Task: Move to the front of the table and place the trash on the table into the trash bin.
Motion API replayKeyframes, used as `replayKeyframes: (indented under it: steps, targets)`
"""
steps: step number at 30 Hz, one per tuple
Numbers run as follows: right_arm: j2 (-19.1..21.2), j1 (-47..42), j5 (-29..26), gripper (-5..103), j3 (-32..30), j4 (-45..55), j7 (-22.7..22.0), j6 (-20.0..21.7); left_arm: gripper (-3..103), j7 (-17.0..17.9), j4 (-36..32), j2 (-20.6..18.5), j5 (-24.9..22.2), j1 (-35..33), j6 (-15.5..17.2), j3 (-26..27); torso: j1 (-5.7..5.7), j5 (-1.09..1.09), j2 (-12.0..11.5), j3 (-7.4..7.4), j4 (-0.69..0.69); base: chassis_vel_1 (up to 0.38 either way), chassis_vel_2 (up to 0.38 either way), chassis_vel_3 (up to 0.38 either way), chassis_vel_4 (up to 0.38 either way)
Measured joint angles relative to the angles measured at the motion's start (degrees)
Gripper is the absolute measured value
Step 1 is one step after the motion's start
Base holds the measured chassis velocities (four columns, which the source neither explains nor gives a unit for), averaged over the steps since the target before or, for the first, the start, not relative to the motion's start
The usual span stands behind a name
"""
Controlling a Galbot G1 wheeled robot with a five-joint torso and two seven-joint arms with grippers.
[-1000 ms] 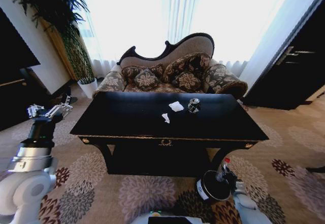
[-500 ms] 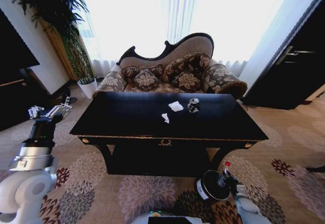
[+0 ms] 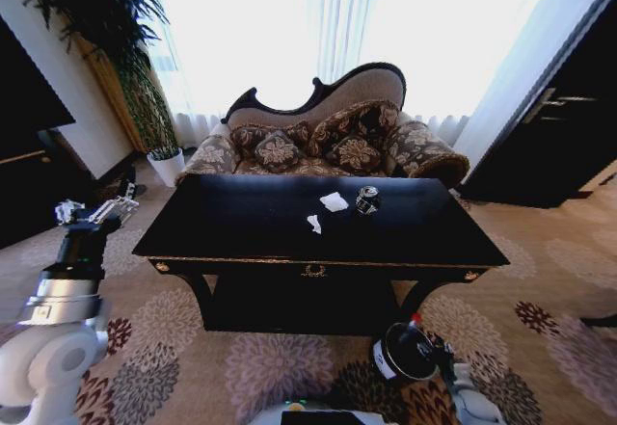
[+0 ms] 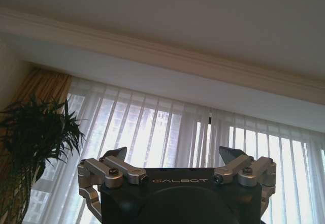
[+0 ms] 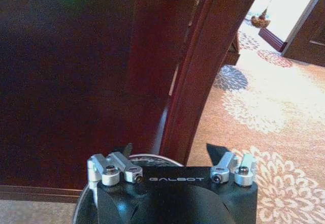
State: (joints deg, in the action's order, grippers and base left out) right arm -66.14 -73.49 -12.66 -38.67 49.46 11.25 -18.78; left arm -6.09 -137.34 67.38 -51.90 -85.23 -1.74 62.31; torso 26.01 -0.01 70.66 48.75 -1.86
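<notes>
Glossy black table [image 3: 318, 232] holds crumpled paper scraps [image 3: 334, 201]; right gripper [image 5: 170, 153] gapes, seemingly bottle-free, above round bin [image 3: 405, 356].

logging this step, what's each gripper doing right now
Left gripper: open, holding nothing.
Right gripper: open, holding nothing, at the trash bin.
</notes>
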Motion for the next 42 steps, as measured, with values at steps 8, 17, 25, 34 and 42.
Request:
replayKeyframes:
  steps: [8,17,25,34,42]
  targets:
    - [-2.17,-3.94,-0.80,100,-1.70,5.43,4.10,-2.07,100,-0.03,0.03,-0.28,-0.24,-0.09,-0.42,0.67,0.00,0.01,0.00,0.00,0.00,0.000,0.000,0.000,0.000]
    - [-6.61,-14.85,-4.25,100,-7.52,29.23,10.84,3.20,100,0.19,-0.26,0.56,-0.47,0.23,-0.22,1.19,-0.01,0.00,0.00,0.00,0.01,0.000,0.000,0.000,0.000]
    - [-7.34,-22.56,-8.63,100,-11.89,41.23,17.41,3.57,100,0.42,-0.22,1.10,-0.43,0.51,-0.08,1.19,0.00,0.00,0.01,0.00,-0.01,0.000,0.000,0.000,0.000]
    - [-9.12,-28.13,-15.20,100,-19.99,55.19,21.99,3.66,100,0.66,0.34,1.34,-0.06,1.15,0.21,0.64,-0.01,0.00,0.01,0.00,0.00,0.000,0.000,0.000,0.000]
    - [-9.36,-28.31,-18.64,100,-25.29,62.44,23.57,3.61,100,0.86,0.82,1.33,0.12,1.40,0.45,0.64,-0.01,0.01,0.00,0.00,-0.01,0.000,0.000,0.000,0.000]
